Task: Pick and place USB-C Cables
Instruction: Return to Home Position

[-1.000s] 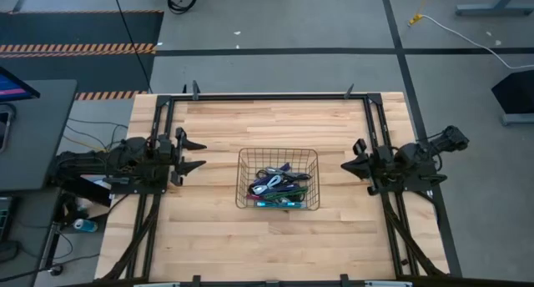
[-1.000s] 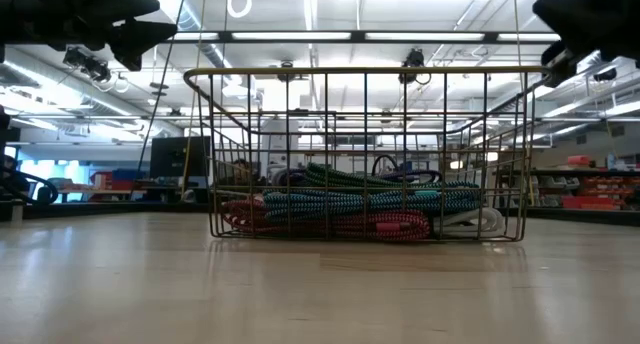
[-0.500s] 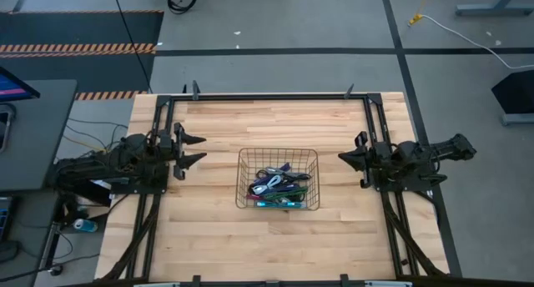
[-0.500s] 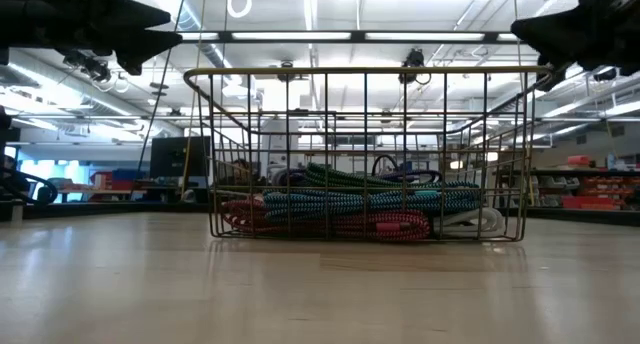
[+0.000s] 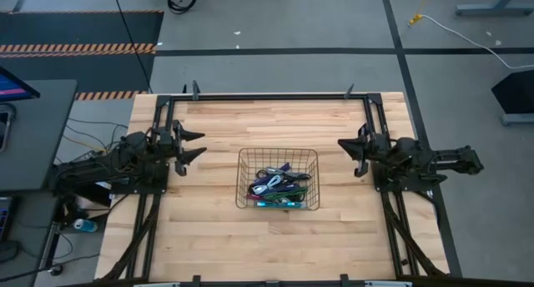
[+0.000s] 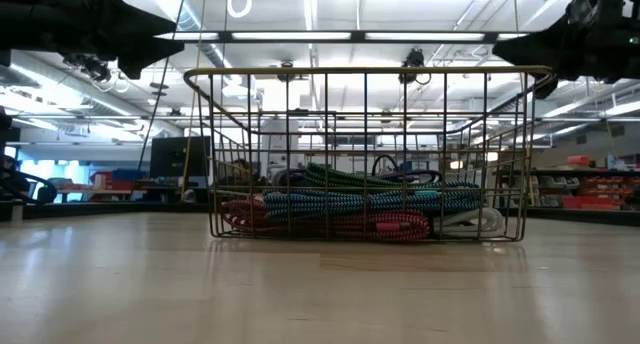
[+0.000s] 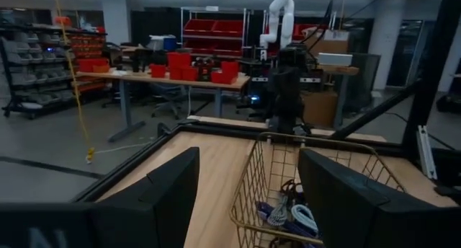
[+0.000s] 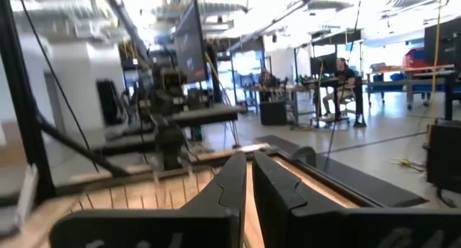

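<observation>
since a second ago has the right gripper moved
Yes. The right gripper has shifted slightly toward the far edge of the table, judged against the basket, which stayed put.

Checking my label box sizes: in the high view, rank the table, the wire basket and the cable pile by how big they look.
1. table, largest by far
2. wire basket
3. cable pile, smallest; it lies inside the basket and covers only part of its floor
</observation>
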Controlling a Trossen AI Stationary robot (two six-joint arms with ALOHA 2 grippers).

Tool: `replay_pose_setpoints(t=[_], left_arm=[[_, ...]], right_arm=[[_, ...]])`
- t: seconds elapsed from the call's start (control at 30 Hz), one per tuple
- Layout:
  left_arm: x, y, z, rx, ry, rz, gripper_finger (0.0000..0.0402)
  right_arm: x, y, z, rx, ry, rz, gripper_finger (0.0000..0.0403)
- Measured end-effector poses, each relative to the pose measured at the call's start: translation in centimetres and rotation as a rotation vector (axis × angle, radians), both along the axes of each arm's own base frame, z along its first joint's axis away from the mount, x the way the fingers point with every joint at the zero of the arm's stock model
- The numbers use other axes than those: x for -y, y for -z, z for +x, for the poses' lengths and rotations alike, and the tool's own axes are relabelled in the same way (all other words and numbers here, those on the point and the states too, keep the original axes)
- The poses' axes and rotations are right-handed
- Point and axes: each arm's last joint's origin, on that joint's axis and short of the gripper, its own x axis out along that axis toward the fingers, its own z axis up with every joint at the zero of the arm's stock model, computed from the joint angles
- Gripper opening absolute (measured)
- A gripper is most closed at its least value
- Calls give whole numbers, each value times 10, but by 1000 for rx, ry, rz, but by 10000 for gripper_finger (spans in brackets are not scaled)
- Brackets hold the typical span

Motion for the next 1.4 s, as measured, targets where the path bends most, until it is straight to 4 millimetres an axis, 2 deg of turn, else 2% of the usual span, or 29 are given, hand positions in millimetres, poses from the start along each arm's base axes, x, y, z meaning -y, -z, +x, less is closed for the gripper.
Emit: replay_pose_setpoints(t=[0.13, 0.27, 0.4, 0.63, 0.83, 1.03, 1.2, 1.4], left_arm=[[0, -1, 0, 18, 5, -39, 243], [0, -1, 0, 63, 28, -227, 243], [0, -2, 0, 88, 36, -297, 243], [0, -2, 0, 92, 18, -298, 243], [-1, -2, 0, 97, -10, -301, 243], [-4, 3, -1, 62, -110, -314, 243], [-4, 10, -1, -2, -132, -324, 243], [-3, 14, -1, -53, -111, -332, 243]], right_arm=[[0, -6, -1, 88, -26, 91, 32], [0, -9, -2, 161, -68, 239, 32], [0, -10, -3, 190, -85, 296, 32], [1, -9, -3, 163, 3, 213, 29], [1, -10, -3, 187, -17, 259, 27], [1, -10, -3, 164, 0, 197, 27], [1, -3, -1, 64, 27, 110, 28], [0, 14, 2, -108, 6, 132, 15]])
